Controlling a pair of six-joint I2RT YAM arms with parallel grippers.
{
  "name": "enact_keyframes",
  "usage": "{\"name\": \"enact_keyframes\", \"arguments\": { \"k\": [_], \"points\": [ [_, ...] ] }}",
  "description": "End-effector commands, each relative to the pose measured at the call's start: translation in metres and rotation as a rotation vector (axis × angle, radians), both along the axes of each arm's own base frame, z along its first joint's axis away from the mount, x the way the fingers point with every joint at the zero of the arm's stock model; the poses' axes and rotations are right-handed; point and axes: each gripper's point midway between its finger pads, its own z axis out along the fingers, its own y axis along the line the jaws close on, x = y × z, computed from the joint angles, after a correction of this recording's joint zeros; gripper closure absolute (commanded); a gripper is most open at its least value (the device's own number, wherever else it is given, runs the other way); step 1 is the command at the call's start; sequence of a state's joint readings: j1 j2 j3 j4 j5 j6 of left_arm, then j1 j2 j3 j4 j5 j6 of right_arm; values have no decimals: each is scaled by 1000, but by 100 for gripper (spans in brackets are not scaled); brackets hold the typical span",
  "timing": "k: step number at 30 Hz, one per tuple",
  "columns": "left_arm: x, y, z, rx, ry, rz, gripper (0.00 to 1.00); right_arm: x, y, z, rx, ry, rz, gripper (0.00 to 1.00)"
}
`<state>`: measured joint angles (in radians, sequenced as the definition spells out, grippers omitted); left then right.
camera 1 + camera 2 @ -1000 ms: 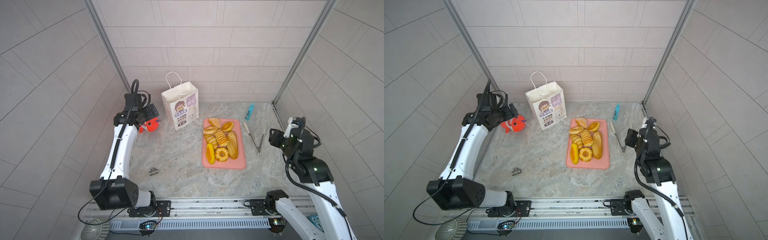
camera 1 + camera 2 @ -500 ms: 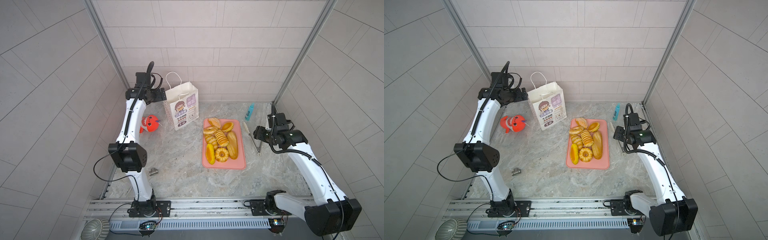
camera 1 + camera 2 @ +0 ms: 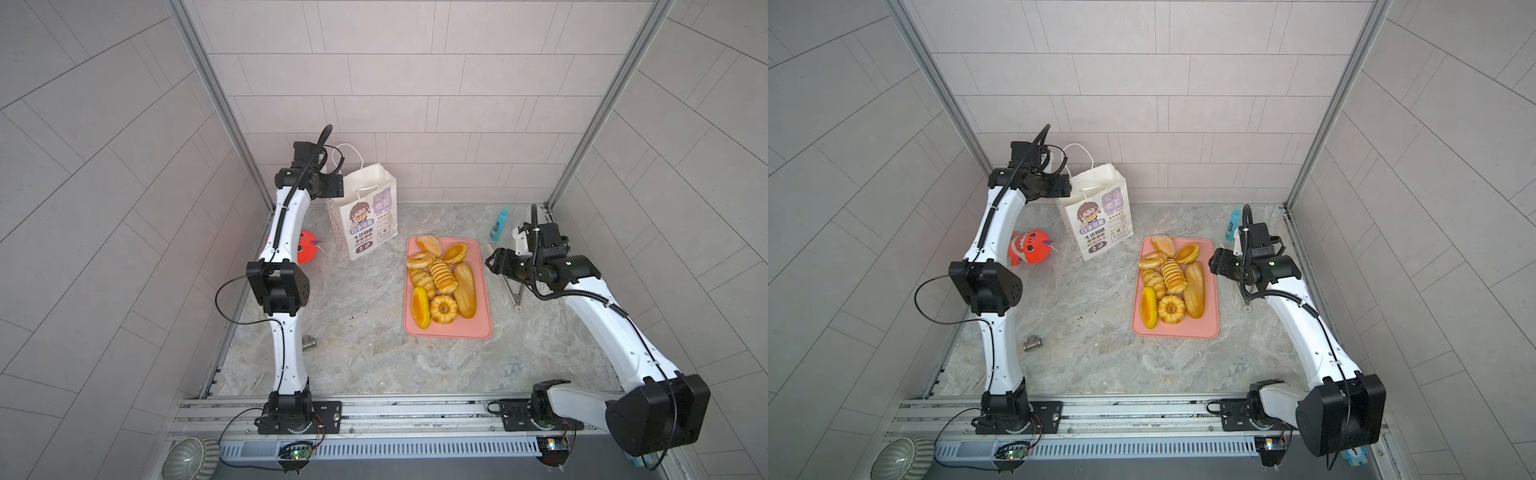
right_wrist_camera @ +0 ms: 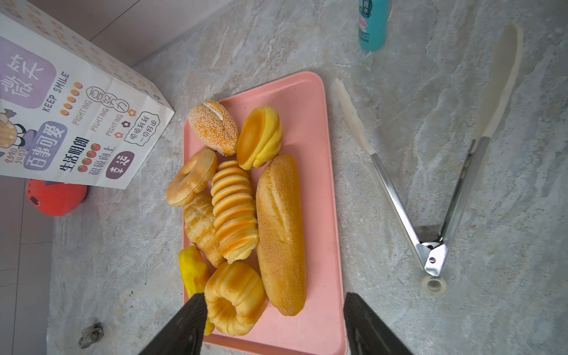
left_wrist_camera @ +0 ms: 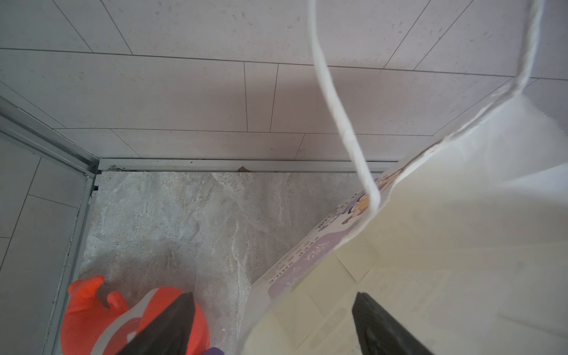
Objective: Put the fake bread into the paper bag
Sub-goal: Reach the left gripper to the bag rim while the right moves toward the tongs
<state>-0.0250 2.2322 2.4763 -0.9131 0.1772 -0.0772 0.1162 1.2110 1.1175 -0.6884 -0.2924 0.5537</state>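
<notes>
left claw [image 5: 273,295]: wide open, holds nothing, at paper bag [image 3: 365,216] top edge, upper middle | right claw [image 4: 274,295]: open, holds nothing, just right of pink tray [image 3: 482,330] with fake bread [image 3: 442,282]

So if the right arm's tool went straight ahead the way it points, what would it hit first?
Probably the fake bread on the pink tray, likely the long loaf nearest it, though depth is unclear.

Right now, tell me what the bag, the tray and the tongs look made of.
The bag: matte white paper, by its creased folds and raw top edge, printed face.
The tray: likely plastic, smooth uniform pink with rounded corners.
The tongs: shiny metal arms, probably steel, with pale tips that look like silicone or plastic.
</notes>
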Motion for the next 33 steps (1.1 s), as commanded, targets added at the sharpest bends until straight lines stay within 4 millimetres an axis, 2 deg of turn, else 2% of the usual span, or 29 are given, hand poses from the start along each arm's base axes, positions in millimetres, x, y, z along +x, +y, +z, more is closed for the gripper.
{"name": "enact_keyframes", "arguments": {
  "k": [1, 7, 13, 16, 17, 19, 22, 24, 33],
  "points": [
    [0, -13, 12, 4, -28, -51, 27, 2, 8, 8, 55, -34, -2, 30],
    [0, -23, 17, -2, -42, -72, 46, -1, 6, 2, 48, -18, -19, 37],
    [-12, -23, 24, -17, -28, -63, 77, -9, -2, -2, 16, 2, -44, 48],
    [-21, -22, 26, -36, -10, -48, 89, -16, -15, -5, -45, 42, -89, 53],
    [-25, -22, 29, -44, -6, -41, 92, -19, -21, -6, -74, 64, -109, 53],
    [-34, -22, 29, -60, 16, -25, 99, -24, -32, -7, -128, 105, -150, 43],
    [-51, -20, 29, -86, 45, 7, 100, -32, -46, -8, -191, 149, -199, 31],
    [-64, -21, 30, -105, 60, 20, 100, -36, -51, -7, -216, 155, -214, 28],
    [-139, -17, 32, -207, 54, 115, 100, -46, -57, -8, -232, 120, -222, 32]
  ]
}}
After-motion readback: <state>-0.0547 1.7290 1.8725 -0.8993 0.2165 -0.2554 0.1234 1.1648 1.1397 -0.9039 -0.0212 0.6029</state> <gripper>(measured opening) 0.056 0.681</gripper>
